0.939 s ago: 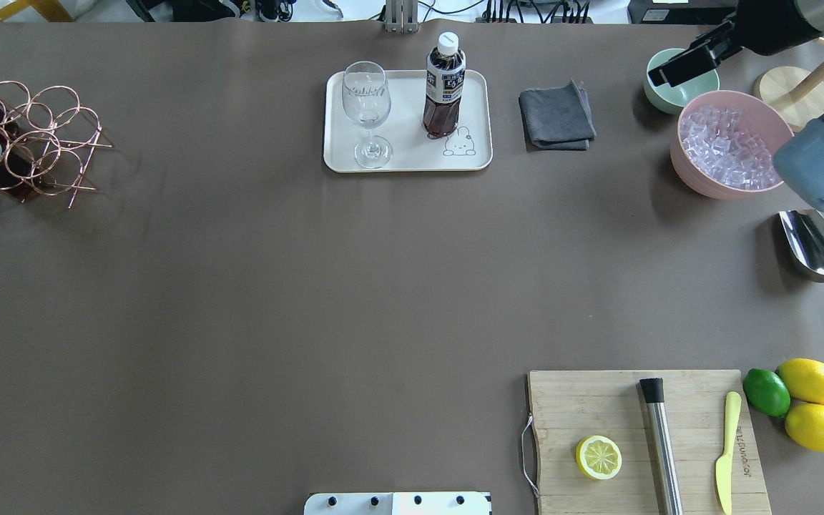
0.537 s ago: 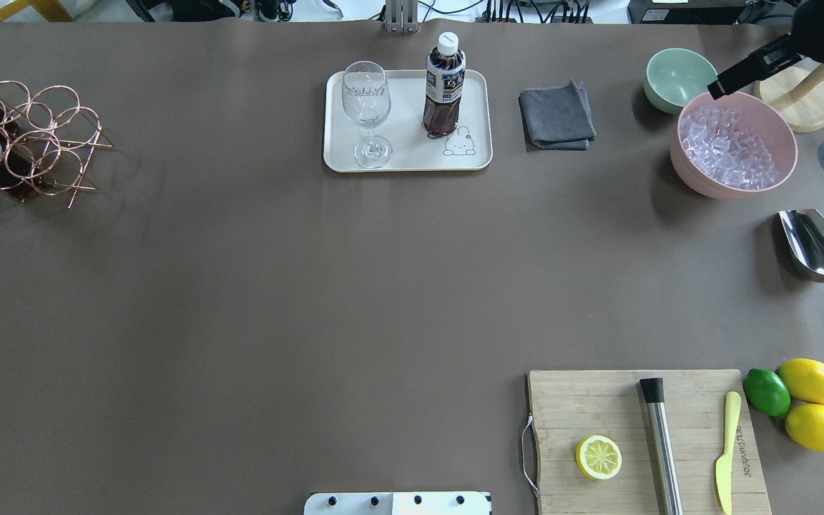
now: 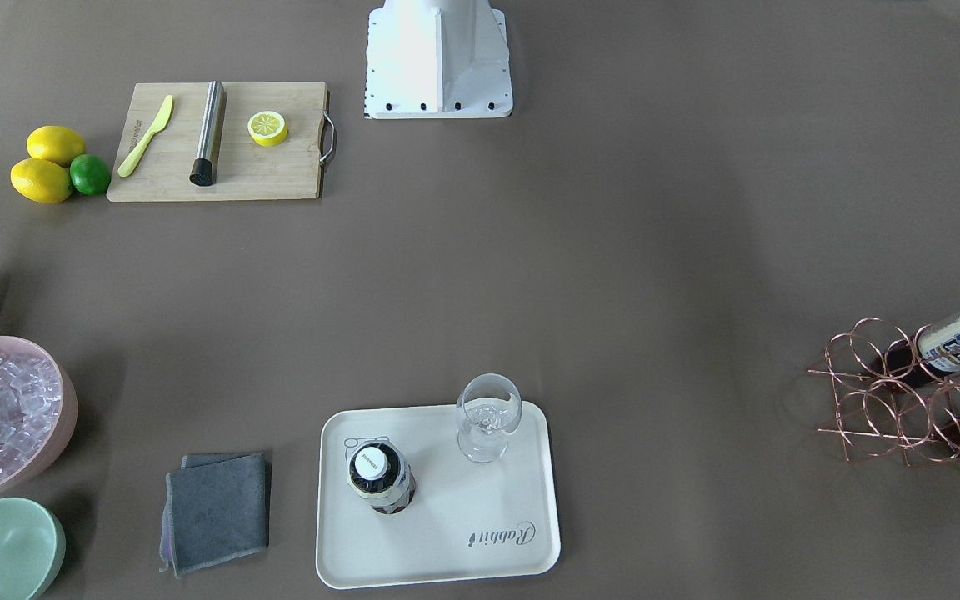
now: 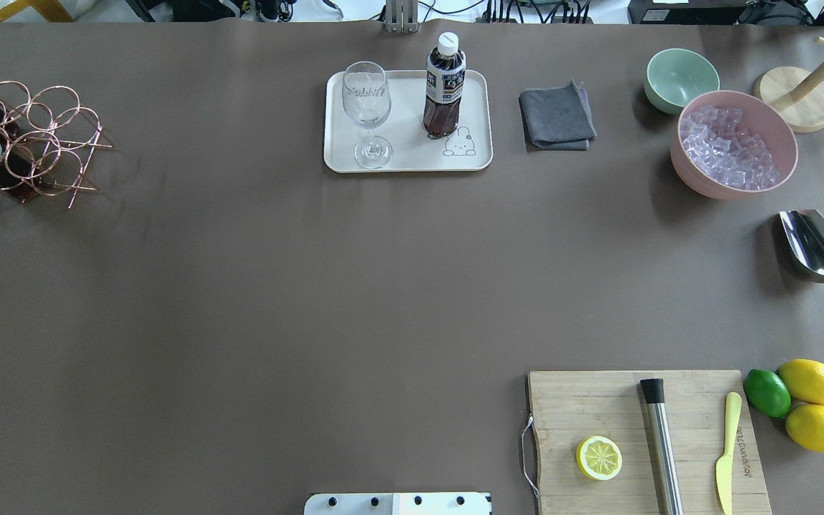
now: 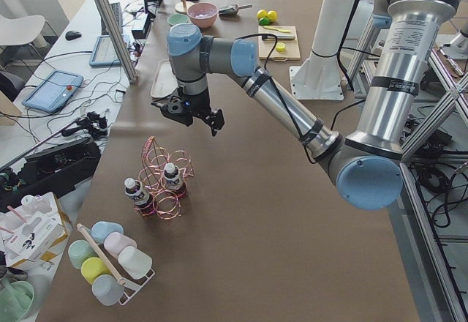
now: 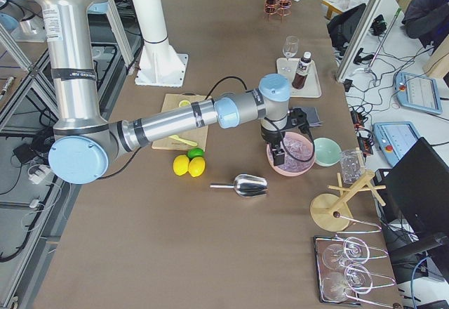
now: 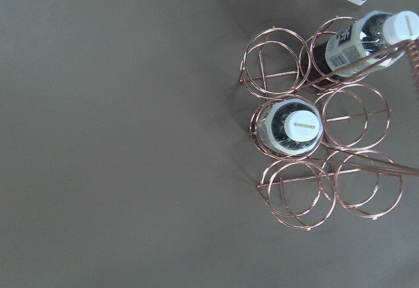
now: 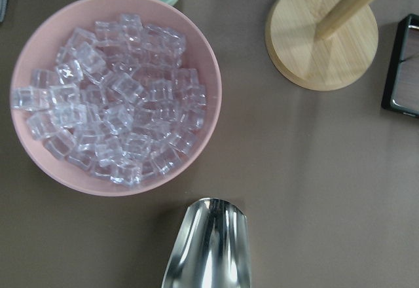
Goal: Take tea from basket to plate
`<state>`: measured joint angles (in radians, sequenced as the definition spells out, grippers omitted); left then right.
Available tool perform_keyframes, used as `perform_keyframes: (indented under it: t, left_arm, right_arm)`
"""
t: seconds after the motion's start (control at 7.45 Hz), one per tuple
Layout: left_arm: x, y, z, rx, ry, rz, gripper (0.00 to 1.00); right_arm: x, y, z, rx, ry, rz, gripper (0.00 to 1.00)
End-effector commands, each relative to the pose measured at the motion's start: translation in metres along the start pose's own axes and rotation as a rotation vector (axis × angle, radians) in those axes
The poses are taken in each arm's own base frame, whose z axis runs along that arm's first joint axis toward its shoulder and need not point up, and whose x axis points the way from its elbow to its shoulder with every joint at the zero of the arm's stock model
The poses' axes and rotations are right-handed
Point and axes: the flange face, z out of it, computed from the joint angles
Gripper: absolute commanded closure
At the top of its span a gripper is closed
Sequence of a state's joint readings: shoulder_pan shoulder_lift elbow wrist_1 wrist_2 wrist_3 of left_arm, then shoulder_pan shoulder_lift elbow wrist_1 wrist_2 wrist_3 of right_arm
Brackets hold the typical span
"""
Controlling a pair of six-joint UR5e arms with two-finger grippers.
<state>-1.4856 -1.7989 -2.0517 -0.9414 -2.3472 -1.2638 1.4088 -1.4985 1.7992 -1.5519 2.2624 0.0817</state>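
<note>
**Asker:** Where is the tea [image 4: 444, 86]?

**Describer:** It stands upright on the plate [image 4: 408, 146] at upper centre, beside a glass [image 4: 367, 107], likely set apart so neither tips. Two like bottles sit in the basket [image 4: 40, 143], upper left.

**Asker:** And the grippers?

**Describer:** The left gripper [image 5: 191, 115] hangs above the basket and the right gripper [image 6: 282, 151] near an ice bowl [image 4: 691, 182]. Spread or pressed together cannot be told.

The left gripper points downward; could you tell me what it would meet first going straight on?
Probably the basket with its two bottles, or the bare table just beside it; the left gripper hangs above there, depth unclear.
</note>
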Motion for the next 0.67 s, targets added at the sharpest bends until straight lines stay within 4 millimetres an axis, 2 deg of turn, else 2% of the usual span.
perform_keyframes:
  t: [0.0,0.4,0.54]
  left_arm:
    - [-0.051,-0.027,0.016,-0.012,-0.039,0.329,0.01]
    - [-0.11,-0.072,0.046,-0.035,-0.097,0.638,0.01]
    - [-0.116,-0.089,0.058,-0.012,-0.103,0.683,0.01]
  right_arm:
    - [0.086,0.061,0.009,-0.046,-0.051,0.129,0.0]
    - [0.104,0.087,0.019,-0.085,-0.028,0.177,0.0]
    - [0.11,0.091,0.023,-0.096,-0.013,0.185,0.0]
